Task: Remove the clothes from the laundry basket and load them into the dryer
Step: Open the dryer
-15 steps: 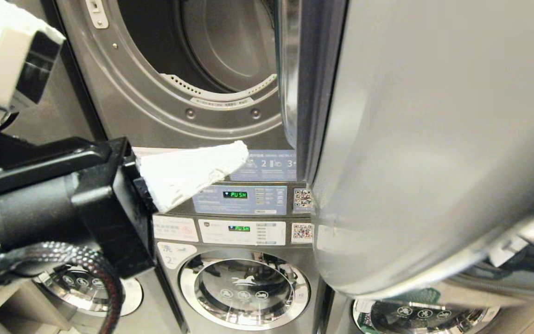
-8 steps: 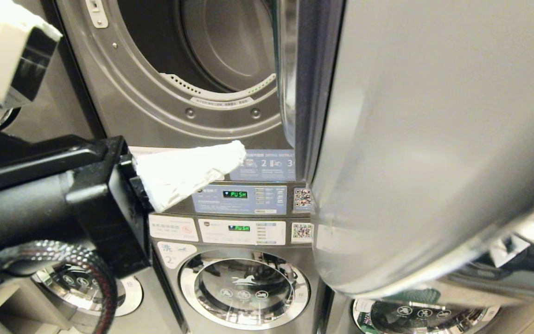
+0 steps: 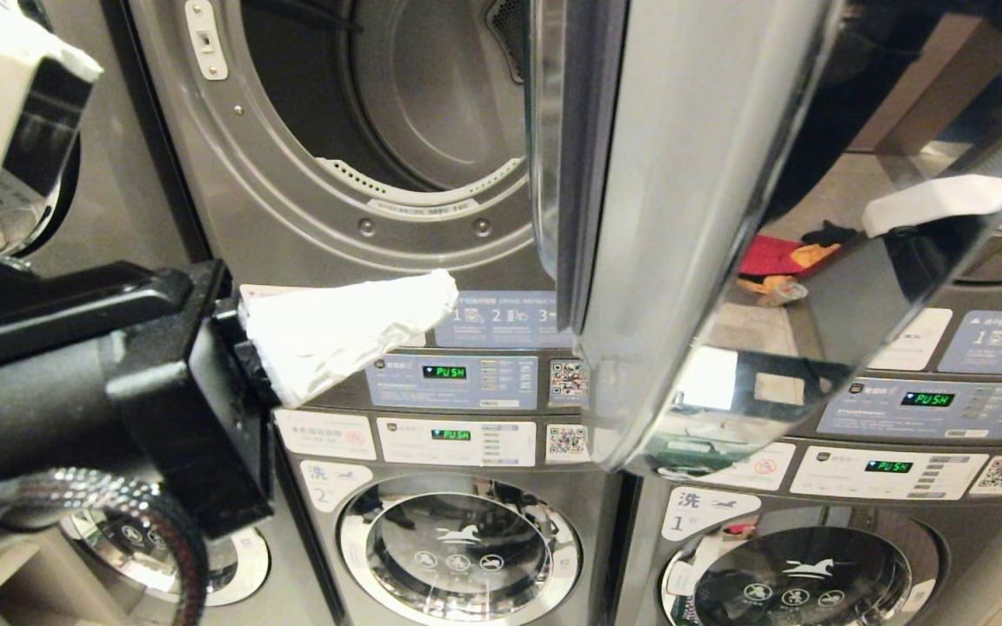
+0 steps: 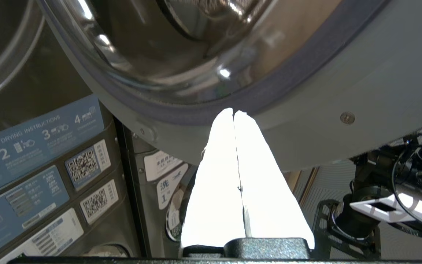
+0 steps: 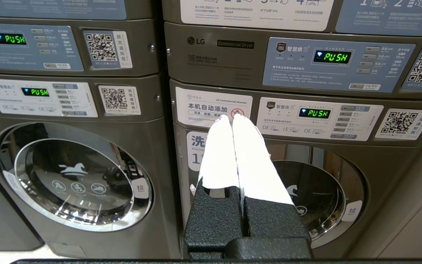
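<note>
We see the dryer (image 3: 353,130) as the upper machine of a stack, a brushed grey-metal front with a round opening onto a smooth, dark, empty drum. Its door (image 3: 684,217) is swung wide, a big rounded disc with a mirror-like glossy face and a grey rim. Red and orange clothes show reflected in the door's glossy face, but no laundry basket shows in any view.

Our left gripper (image 3: 449,291) reaches in level from the left, black matte wrist behind it, its two white tapered fingers (image 4: 218,176) pressed together with nothing between them. Its tip sits below the dryer's opening, in front of the blue instruction label (image 3: 501,317), and in the wrist view it points at the door's lower rim.

Our right gripper (image 5: 233,119) is likewise closed and empty, white fingers together, aimed at the label on a lower washer (image 5: 269,176) with a round glass porthole.

Compared with a second ago, the dryer's door has swung: more of the neighbouring stack (image 3: 901,417) at right now shows below the door, while the left gripper holds almost the same pose.
</note>
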Available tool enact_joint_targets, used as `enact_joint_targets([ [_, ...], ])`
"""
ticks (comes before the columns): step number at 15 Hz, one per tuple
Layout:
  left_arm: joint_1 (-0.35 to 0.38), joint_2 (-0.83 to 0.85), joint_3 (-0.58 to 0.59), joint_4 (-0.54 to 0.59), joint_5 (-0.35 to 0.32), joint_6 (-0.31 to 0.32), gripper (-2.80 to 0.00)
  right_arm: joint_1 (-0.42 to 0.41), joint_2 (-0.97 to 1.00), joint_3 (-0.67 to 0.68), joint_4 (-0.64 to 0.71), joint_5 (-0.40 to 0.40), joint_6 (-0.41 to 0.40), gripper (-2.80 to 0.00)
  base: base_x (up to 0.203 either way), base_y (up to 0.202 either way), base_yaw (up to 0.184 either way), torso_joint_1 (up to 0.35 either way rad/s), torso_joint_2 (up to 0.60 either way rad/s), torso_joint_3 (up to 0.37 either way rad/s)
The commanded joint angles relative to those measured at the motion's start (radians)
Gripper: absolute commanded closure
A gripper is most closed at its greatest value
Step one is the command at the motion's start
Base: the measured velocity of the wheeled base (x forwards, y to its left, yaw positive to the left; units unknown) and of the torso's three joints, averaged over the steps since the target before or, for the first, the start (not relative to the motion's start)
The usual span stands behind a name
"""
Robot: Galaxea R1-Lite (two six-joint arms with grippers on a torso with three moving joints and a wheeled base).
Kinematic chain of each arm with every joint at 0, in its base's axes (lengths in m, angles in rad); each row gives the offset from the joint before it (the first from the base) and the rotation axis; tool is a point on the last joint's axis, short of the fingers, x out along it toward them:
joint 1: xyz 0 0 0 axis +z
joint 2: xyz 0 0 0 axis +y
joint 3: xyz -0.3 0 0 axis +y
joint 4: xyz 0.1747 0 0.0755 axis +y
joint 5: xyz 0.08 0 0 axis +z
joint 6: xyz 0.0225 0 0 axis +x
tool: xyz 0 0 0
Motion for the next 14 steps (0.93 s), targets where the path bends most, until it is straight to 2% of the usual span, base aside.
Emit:
enact_joint_targets([
  [1,0.003,0.01,-0.018,-0.005,-0.004,-0.003,0.0,0.0,0.0,0.018,-0.001,0.001,-0.001,0.0,0.0,0.0,0.0,0.0,0.0,0.0],
  [3,0.003,0.062,-0.06,-0.006,-0.01,-0.005,0.0,0.0,0.0,0.018,-0.001,0.001,-0.001,0.0,0.0,0.0,0.0,0.0,0.0,0.0],
  [7,0.002,0.198,-0.224,-0.008,-0.019,-0.009,0.0,0.0,0.0,0.018,-0.001,0.001,-0.001,0.0,0.0,0.0,0.0,0.0,0.0,0.0],
  [14,-0.039,0.241,-0.255,-0.007,-0.061,-0.006,0.0,0.0,0.0,0.018,-0.001,0.001,-0.001,0.0,0.0,0.0,0.0,0.0,0.0,0.0],
])
